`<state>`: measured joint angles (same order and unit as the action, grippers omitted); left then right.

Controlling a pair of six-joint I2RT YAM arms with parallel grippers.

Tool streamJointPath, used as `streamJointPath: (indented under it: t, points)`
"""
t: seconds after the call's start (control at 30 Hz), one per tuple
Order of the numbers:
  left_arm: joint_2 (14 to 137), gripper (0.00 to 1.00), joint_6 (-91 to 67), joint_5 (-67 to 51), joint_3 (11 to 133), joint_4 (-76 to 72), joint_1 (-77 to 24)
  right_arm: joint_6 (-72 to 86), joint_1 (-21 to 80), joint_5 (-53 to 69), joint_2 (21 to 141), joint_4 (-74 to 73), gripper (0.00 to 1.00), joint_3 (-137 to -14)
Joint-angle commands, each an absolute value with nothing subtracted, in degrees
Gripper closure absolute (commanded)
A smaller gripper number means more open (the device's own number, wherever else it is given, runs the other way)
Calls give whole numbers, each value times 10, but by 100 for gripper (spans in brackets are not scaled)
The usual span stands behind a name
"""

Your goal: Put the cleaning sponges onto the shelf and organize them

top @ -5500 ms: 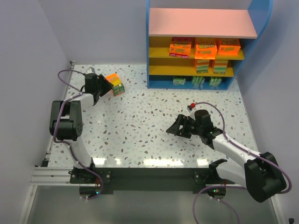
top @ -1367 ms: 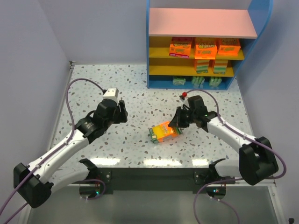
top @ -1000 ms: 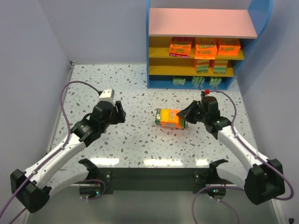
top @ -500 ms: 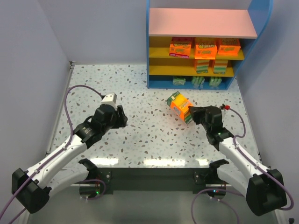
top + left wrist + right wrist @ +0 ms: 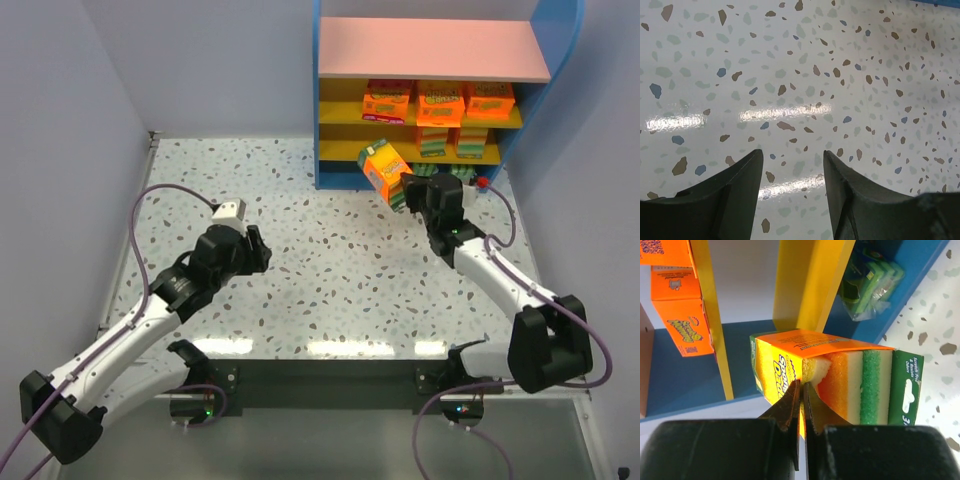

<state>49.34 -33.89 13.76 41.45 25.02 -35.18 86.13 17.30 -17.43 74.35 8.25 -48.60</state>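
My right gripper (image 5: pixel 408 190) (image 5: pixel 801 385) is shut on the thin wrapper edge of an orange sponge pack (image 5: pixel 384 170) (image 5: pixel 840 370) with green and white layers. It holds the pack tilted in the air, just in front of the lower left of the blue-framed shelf (image 5: pixel 318 110). Several orange packs (image 5: pixel 440 103) (image 5: pixel 682 325) sit on the yellow tiers (image 5: pixel 810 285). Green sponges (image 5: pixel 425 175) (image 5: pixel 870 280) lie on the bottom level. My left gripper (image 5: pixel 258 250) (image 5: pixel 791 152) hangs open and empty over the speckled table's left half.
The pink top board (image 5: pixel 430 48) caps the shelf at the back right. Grey walls close in the table (image 5: pixel 300 280) on the left and behind. The right arm's purple cable (image 5: pixel 500 215) loops beside the shelf's right post.
The right arm has carried the orange pack from mid-table up and back to the shelf's lower left front, turning it. The left arm stayed nearly still, its fingers now closing.
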Motion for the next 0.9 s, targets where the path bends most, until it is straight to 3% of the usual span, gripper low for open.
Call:
streamJointPath:
  t: [0.0, 0.4, 0.87]
  points:
    - [478, 44, -345, 151, 423, 250, -348, 862, 174, -217, 783, 97, 100, -539]
    - [460, 44, -342, 161, 444, 281, -348, 934, 178, -296, 903, 38, 100, -687]
    - [445, 45, -348, 156, 444, 301, -348, 1037, 201, -392, 1014, 53, 100, -740]
